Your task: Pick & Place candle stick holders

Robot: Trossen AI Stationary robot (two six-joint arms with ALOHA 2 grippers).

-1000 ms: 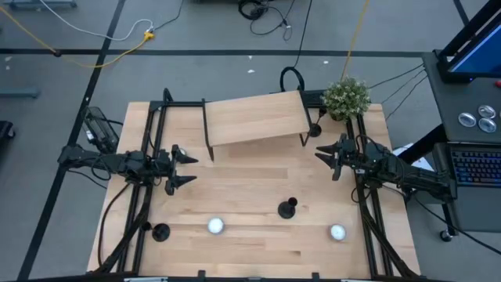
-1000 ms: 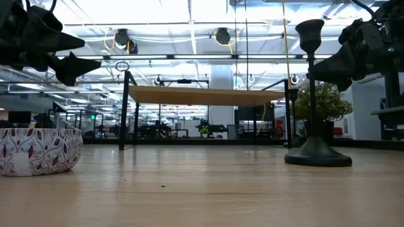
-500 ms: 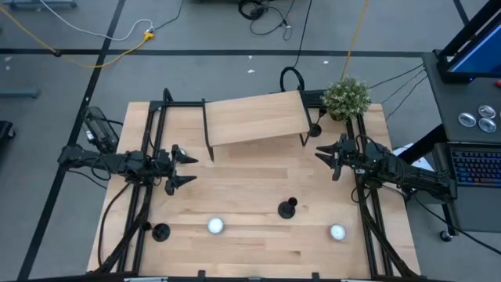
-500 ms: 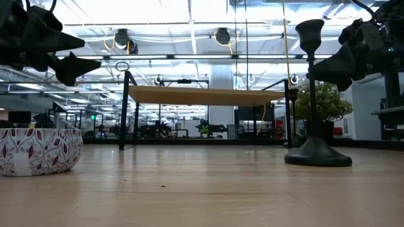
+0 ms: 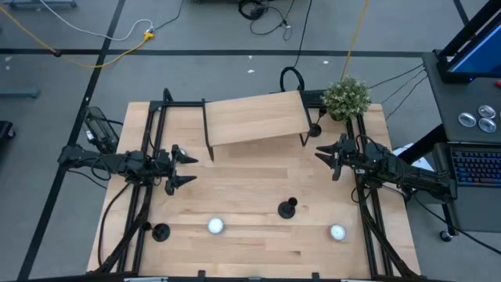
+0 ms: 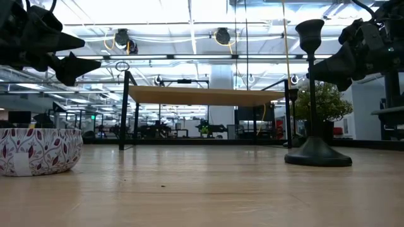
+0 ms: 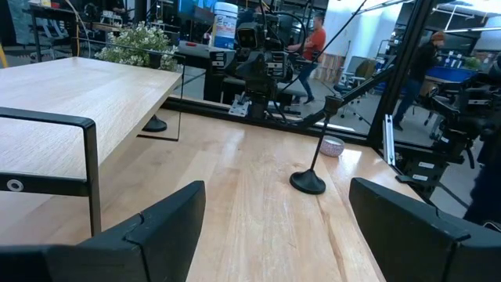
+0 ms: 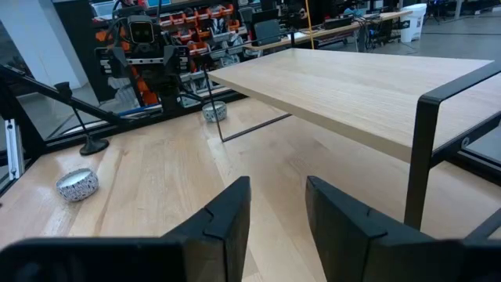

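Note:
Three black candle stick holders stand on their round bases on the wooden table. One point(image 5: 288, 207) is near the middle front and shows tall in the low view point(image 6: 314, 94). One point(image 5: 160, 232) is at the front left. One point(image 5: 315, 130) is beside the shelf's right leg. My left gripper point(image 5: 190, 169) hovers open over the table's left part, pointing right. In its wrist view point(image 7: 274, 227) the middle holder point(image 7: 309, 182) stands well ahead of it. My right gripper point(image 5: 319, 152) hovers open over the right part, pointing left, and shows empty in its wrist view point(image 8: 278, 211).
A wooden shelf point(image 5: 254, 117) on black legs stands at the table's far middle, with a potted plant point(image 5: 346, 95) at the far right corner. Two small white patterned bowls point(image 5: 215, 226) point(image 5: 337, 232) sit near the front edge. Bare tabletop lies between the two grippers.

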